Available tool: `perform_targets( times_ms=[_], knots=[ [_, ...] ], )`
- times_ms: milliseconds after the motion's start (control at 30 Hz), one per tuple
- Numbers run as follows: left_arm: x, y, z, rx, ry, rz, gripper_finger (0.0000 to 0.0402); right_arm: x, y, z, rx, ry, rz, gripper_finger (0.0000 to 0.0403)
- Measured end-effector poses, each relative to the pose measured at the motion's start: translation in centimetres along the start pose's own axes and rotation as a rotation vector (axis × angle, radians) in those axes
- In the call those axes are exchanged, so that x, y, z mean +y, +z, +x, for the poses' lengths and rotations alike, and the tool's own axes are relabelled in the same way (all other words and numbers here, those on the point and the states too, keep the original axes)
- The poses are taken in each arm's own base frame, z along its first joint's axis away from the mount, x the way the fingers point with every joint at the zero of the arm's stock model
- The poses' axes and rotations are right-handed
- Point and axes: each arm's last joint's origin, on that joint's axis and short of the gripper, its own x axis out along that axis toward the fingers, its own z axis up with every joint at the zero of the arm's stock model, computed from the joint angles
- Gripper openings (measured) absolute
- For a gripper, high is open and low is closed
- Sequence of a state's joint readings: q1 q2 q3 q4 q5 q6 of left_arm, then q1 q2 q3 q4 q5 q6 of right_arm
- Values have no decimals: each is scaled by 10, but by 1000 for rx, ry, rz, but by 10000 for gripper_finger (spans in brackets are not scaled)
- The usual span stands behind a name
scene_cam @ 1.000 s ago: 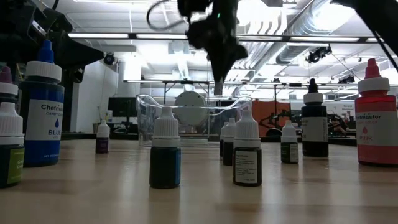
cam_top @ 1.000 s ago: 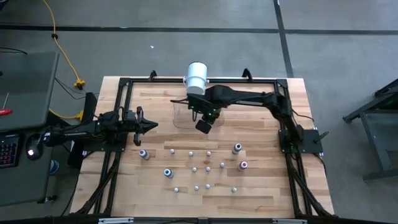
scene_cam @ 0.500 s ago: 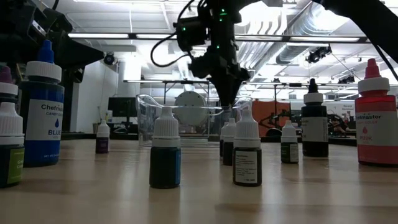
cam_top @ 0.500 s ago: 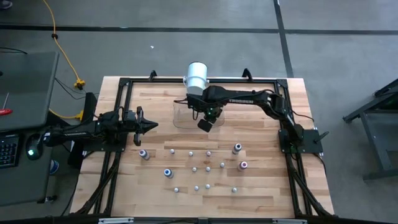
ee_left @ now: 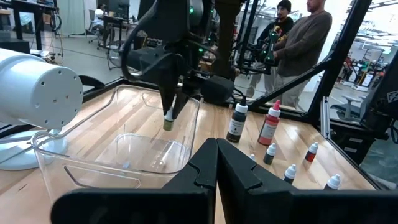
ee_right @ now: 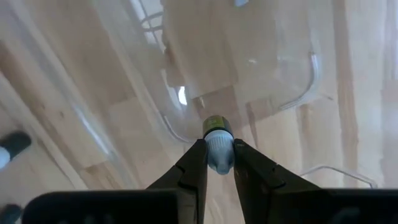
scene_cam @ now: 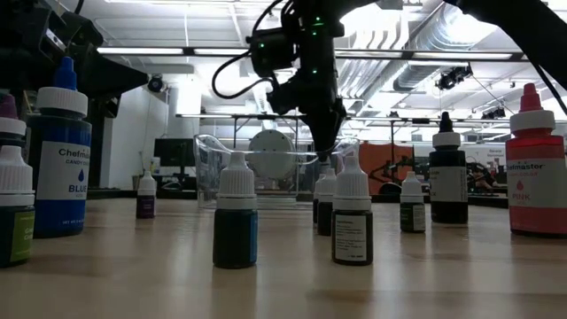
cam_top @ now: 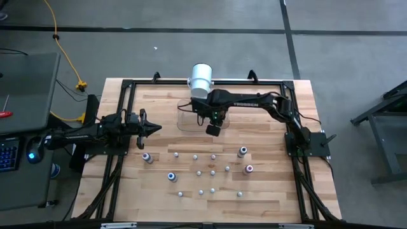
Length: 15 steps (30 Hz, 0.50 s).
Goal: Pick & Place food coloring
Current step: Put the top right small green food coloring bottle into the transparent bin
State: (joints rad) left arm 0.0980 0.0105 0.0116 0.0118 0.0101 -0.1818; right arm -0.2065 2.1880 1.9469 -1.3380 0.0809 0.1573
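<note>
"TROSSEN" reads along my right arm from above; the big blue bottle (scene_cam: 58, 151) says "BLUE". My right gripper (ee_right: 214, 163), clamped on a small food coloring bottle (ee_right: 217, 144), has shifted slightly since a second ago, hanging at the clear tub (cam_top: 191, 118)'s near edge. My left gripper (cam_top: 154, 128) waits, fingers together. Smaller labels are unreadable on the worktop (cam_top: 159, 197).

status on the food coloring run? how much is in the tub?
Done: nothing visible inside the clear tub yet. In hand: the right gripper has its jaws shut on a small bottle, above the tub's near rim. Left: about a dozen bottles on the table, including the blue and pink ones. The left gripper waits, jaws shut, at the left.
</note>
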Motion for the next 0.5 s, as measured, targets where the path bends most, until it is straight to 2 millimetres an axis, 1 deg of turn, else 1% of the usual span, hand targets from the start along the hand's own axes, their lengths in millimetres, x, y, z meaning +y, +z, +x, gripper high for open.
perform_targets(
  times_ms=[167,367,433,500],
  knots=[
    [0,0,0,0,0,0,1,-10,4,1,-25,3,189,61],
    [0,0,0,0,0,0,1,-16,5,1,-27,20,305,58],
    [0,0,0,1,0,0,1,-15,5,6,-20,40,334,61],
    [0,0,0,0,0,0,1,-13,3,15,6,75,353,64]
  ],
)
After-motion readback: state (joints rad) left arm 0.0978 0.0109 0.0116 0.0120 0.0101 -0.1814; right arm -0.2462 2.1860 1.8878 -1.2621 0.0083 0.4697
